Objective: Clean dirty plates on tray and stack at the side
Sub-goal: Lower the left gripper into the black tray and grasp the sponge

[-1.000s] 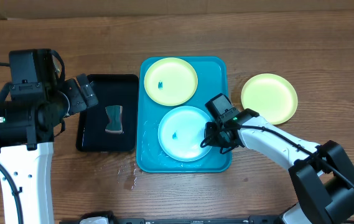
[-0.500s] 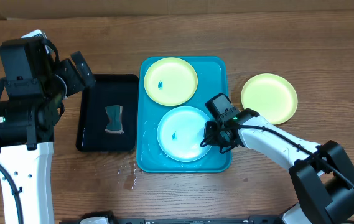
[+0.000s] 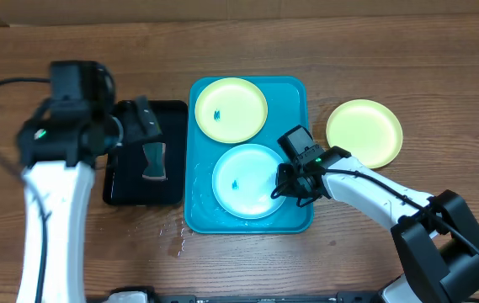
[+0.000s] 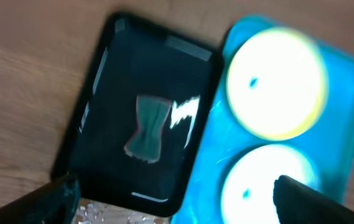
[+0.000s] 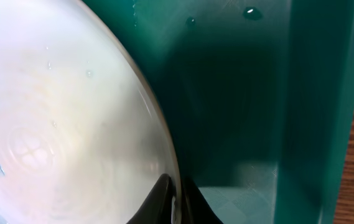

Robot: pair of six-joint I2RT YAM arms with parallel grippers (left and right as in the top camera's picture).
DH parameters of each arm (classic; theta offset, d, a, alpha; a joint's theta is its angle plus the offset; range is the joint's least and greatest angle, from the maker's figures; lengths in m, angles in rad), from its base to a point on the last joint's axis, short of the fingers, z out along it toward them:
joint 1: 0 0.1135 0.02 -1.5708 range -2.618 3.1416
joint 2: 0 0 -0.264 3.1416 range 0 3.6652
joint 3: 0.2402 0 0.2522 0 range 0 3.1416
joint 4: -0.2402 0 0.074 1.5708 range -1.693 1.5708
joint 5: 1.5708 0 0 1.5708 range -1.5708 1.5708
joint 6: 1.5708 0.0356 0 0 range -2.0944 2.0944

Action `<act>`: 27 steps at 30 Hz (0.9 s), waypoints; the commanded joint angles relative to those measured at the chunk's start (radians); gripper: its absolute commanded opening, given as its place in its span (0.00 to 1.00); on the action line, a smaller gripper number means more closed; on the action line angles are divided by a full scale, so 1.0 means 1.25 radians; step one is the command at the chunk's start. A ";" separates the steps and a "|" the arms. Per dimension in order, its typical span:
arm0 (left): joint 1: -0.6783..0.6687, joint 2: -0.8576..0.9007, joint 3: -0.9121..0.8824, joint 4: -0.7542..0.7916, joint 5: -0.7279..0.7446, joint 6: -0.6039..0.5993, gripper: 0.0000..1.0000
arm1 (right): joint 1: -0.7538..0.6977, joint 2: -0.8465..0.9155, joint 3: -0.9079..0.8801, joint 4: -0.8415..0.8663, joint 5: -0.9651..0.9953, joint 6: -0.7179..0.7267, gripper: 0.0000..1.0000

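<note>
The cyan tray (image 3: 294, 93) holds a yellow-green plate (image 3: 231, 109) at the back and a light cyan plate (image 3: 247, 180) at the front, each with a small blue smudge. My right gripper (image 3: 285, 187) is shut on the cyan plate's right rim (image 5: 161, 134), one finger on each side. A second yellow-green plate (image 3: 364, 133) lies on the table right of the tray. My left gripper (image 3: 142, 126) is open and empty above the black tray (image 3: 121, 172). In the left wrist view both tray plates (image 4: 275, 81) (image 4: 260, 183) appear blurred.
A dark grey-green sponge (image 3: 153, 162) lies in the narrow black tray, also in the left wrist view (image 4: 147, 127). Water drops (image 3: 172, 236) lie on the wood in front of the trays. The tray's right wall (image 5: 326, 112) stands close beside my right gripper.
My left arm has swung to the right, and its gripper is now over the black tray. The right gripper and the cyan plate have not moved.
</note>
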 commanded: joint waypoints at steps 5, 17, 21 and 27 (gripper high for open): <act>-0.004 0.181 -0.060 0.039 -0.009 -0.010 0.83 | -0.002 -0.008 0.018 0.002 0.001 -0.001 0.07; -0.007 0.383 -0.060 0.075 -0.014 0.092 0.32 | -0.002 -0.008 0.018 0.007 -0.005 0.003 0.07; -0.007 0.412 -0.061 0.074 -0.018 0.099 0.33 | -0.002 -0.008 0.018 0.007 -0.005 0.003 0.07; -0.007 0.420 -0.061 0.073 -0.018 0.107 0.31 | -0.002 -0.008 0.018 0.009 -0.005 0.003 0.07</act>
